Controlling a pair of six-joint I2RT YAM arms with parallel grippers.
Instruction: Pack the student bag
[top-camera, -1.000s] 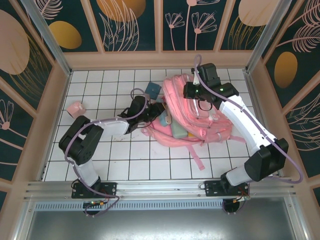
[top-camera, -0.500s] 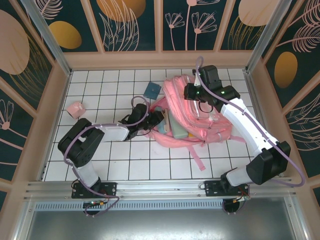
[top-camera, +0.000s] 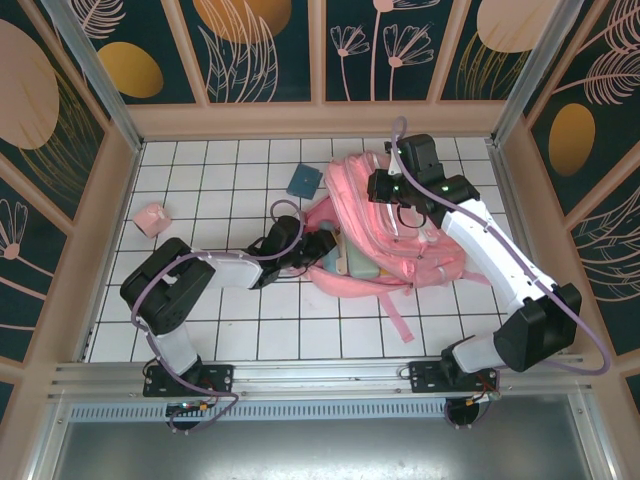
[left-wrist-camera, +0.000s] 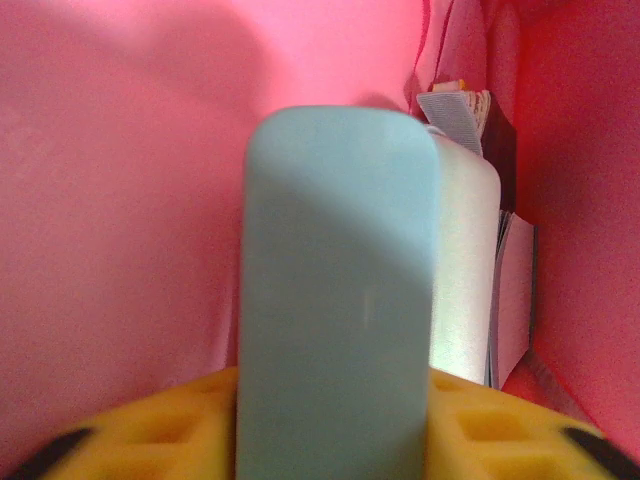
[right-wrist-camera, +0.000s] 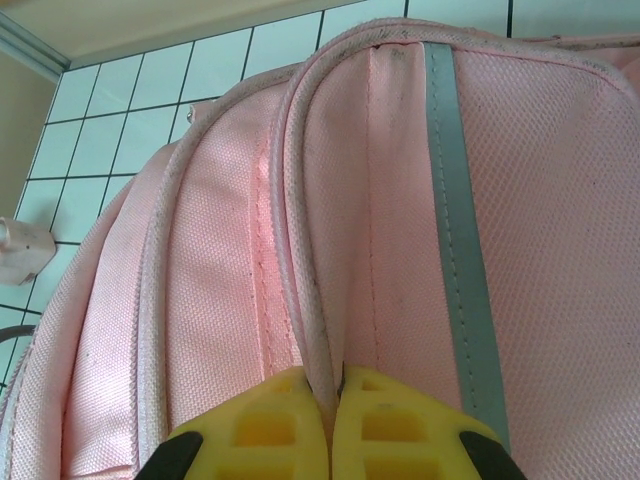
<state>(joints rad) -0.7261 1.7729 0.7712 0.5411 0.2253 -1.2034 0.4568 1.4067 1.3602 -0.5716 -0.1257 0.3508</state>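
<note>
One bag (top-camera: 395, 245), two pale cases (left-wrist-camera: 335, 300), one blue square (top-camera: 302, 180), one pink block (top-camera: 150, 218).

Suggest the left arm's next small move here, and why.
Probably ease the pale blue case slightly deeper before letting go. The left claw grips it inside the student bag, with pink lining around it and a white item alongside, while the right claw pinches the bag's seam.

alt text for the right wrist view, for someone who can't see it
The right gripper is pinched shut on a raised seam of the pink student bag, seen close up, with its yellow fingertips at the bottom edge. A pale grey reflective stripe runs down the fabric on the right, and the white tiled table shows at the top left.
</note>
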